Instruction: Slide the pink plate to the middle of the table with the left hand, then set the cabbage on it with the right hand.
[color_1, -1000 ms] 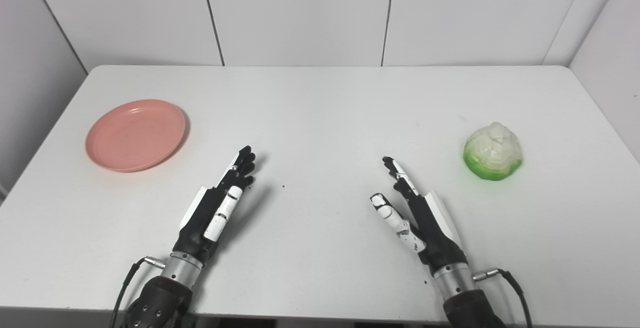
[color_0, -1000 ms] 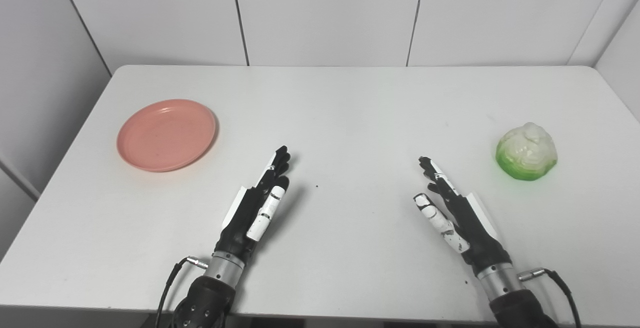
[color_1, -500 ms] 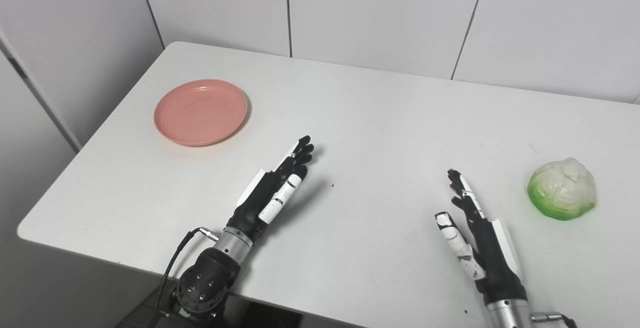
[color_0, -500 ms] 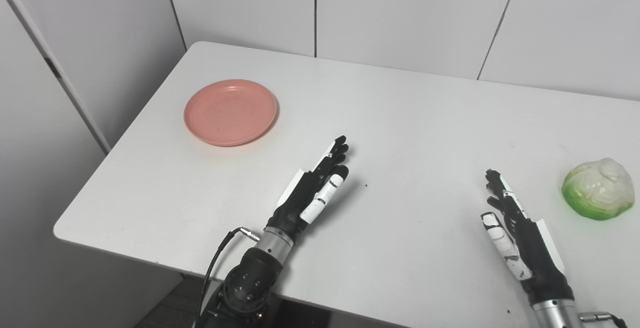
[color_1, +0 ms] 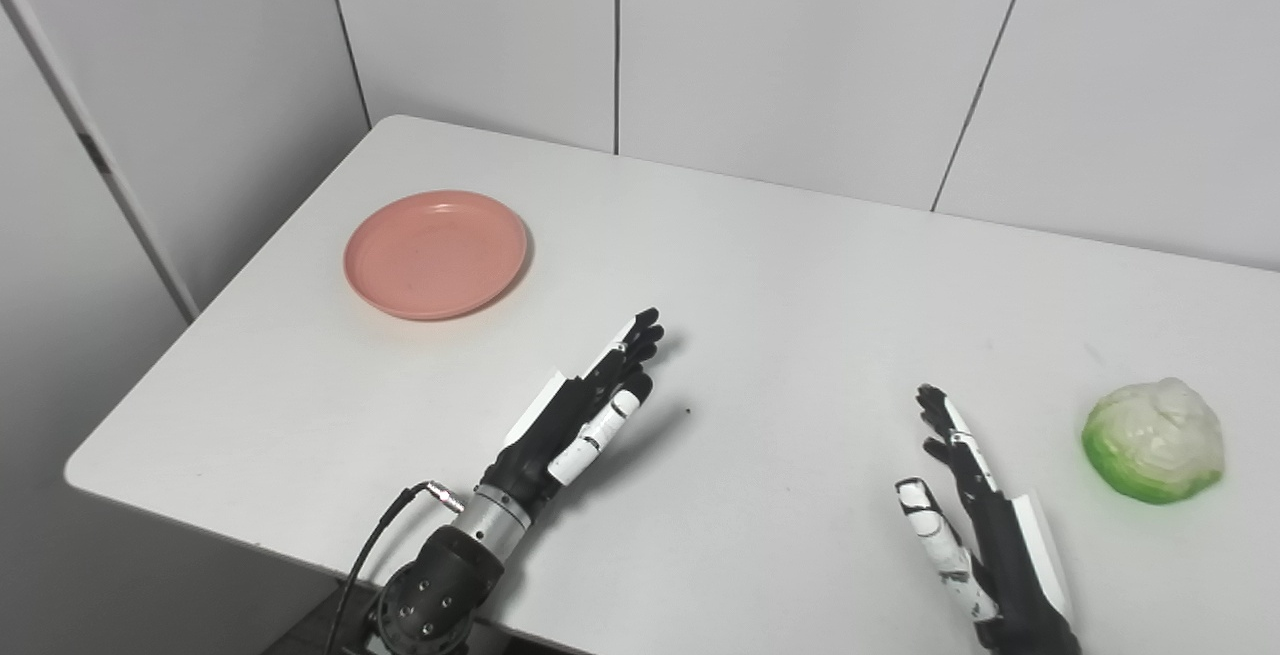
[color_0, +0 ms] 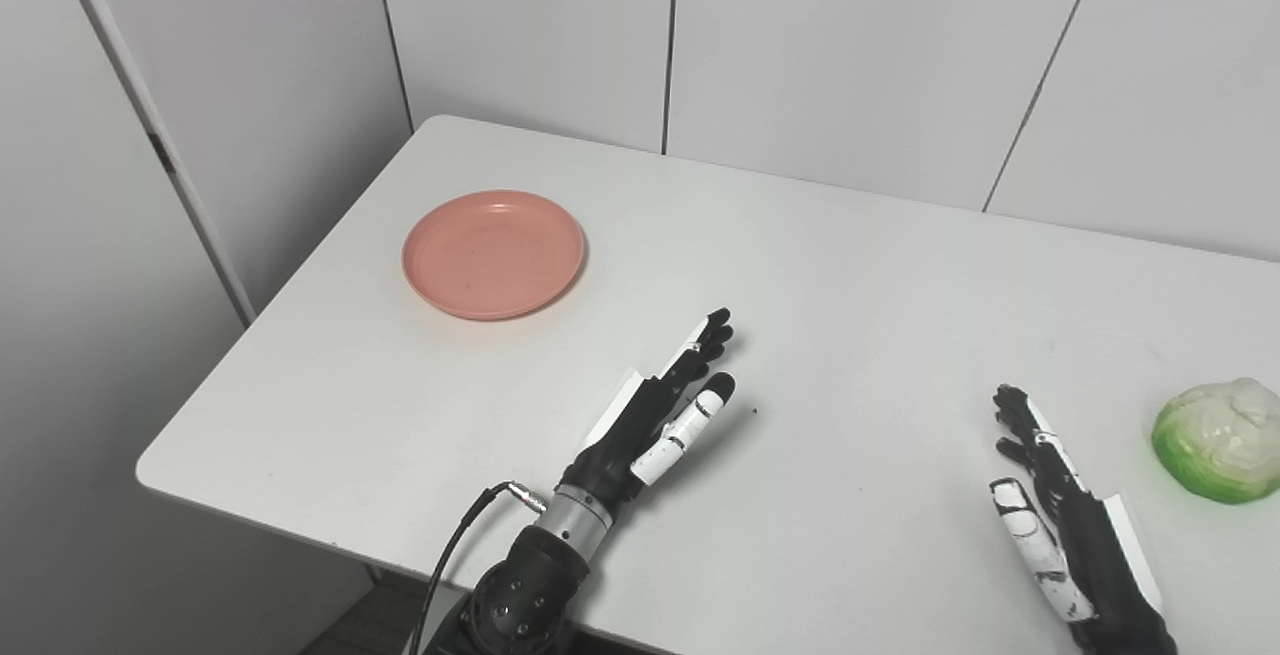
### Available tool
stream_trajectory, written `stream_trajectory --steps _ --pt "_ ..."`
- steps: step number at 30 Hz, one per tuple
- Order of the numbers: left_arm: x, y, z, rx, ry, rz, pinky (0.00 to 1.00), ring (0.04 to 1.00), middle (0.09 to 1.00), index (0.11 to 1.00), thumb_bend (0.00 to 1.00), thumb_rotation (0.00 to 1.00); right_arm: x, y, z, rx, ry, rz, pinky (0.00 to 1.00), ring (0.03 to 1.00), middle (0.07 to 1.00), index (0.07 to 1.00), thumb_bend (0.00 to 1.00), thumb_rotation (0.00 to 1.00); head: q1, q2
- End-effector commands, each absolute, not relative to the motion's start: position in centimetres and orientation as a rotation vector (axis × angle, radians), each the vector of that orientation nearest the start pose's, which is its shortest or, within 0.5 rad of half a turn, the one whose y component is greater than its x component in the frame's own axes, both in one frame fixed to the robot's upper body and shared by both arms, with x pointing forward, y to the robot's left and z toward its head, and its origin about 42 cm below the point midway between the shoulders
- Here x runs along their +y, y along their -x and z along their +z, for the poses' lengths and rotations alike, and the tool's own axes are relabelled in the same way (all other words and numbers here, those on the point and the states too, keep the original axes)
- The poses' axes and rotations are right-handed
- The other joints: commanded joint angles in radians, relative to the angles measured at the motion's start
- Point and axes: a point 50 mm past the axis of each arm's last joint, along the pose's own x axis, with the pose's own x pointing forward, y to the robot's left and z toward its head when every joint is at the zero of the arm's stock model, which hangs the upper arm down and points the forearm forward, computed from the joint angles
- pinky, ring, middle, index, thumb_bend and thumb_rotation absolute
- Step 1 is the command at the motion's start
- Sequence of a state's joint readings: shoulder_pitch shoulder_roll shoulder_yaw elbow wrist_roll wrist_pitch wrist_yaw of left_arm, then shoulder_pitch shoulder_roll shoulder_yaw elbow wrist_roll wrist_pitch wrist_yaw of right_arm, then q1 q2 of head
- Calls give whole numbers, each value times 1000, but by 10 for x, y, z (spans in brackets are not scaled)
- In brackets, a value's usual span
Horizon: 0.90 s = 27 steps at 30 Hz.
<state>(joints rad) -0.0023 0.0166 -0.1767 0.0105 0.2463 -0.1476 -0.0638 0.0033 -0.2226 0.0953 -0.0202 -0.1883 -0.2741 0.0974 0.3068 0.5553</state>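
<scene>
The pink plate (color_0: 494,254) lies empty near the table's left end. At the right edge of the picture sits the green and white cabbage (color_0: 1217,440). My left hand (color_0: 662,414) hovers over the front middle of the table, open, fingers straight and pointing up to the right, well right of and nearer than the plate. My right hand (color_0: 1059,518) is open too, low at the front right, its fingers aimed away from me, left of the cabbage and apart from it.
The white table (color_0: 880,275) stands in a corner of white panelled walls; its left edge and front edge (color_0: 300,525) drop off close to my left arm. A small dark speck (color_0: 754,411) lies beside the left hand.
The camera has turned left and tilted, so the whole scene shifted right and then down. Both hands stay open in much the same pose; plate and cabbage have not moved on the table.
</scene>
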Motion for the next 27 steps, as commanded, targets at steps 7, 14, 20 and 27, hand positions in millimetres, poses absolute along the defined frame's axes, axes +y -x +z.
stream_trajectory --steps 7,14,20,27 --pt "150 -266 68 -40 -236 -289 961 970 977 985 514 1000 -252 -275 105 -228 404 230 909 936 941 931 290 1000 -4 2" --pt "151 -266 69 -33 -228 -285 962 970 977 985 524 1000 -250 -274 108 -225 408 233 902 936 943 933 318 1000 -13 11" --pt "155 -265 72 -26 -215 -279 963 973 980 985 522 1000 -247 -275 107 -225 394 233 919 938 943 933 332 1000 -21 14" --pt "158 -270 89 -45 -168 -263 957 975 982 978 555 1000 -242 -277 106 -218 370 235 927 943 948 937 354 1000 -24 16"
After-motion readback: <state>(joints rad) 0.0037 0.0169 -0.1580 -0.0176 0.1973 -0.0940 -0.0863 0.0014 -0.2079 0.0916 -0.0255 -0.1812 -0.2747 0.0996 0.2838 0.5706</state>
